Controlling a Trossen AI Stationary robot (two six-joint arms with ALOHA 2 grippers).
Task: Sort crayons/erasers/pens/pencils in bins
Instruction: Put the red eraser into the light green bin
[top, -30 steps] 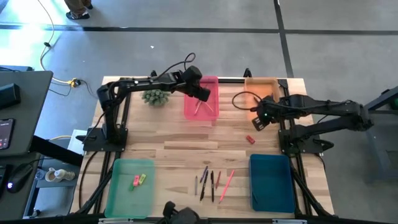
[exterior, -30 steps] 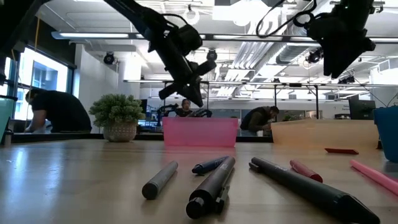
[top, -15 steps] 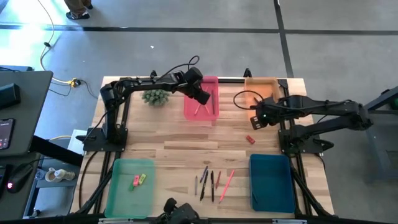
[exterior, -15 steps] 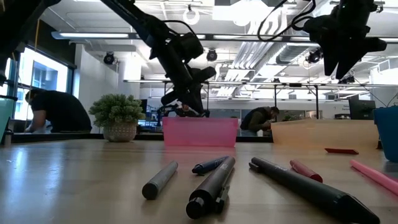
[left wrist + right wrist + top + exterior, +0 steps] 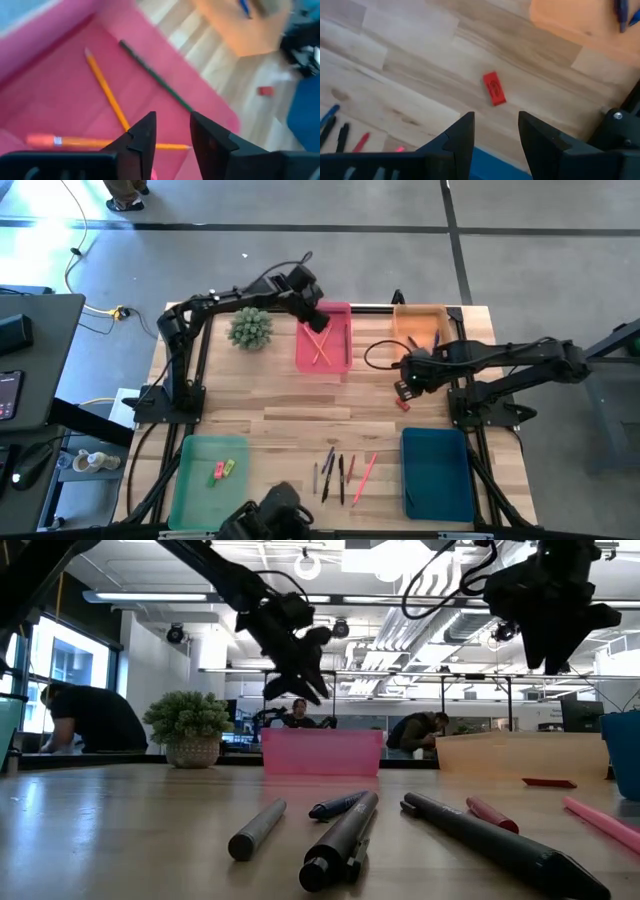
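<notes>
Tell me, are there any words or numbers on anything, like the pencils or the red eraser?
No text can be read anywhere.
Red eraser: dark marks on top, too blurred to read.
Pencils in the pink bin: no print visible.
Pens on the table: nothing legible.

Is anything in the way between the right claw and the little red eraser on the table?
No. In the right wrist view, only bare wooden table lies between the open right gripper and the small red block eraser.

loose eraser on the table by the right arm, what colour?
Red eraser, clearest in the right wrist view.
</notes>
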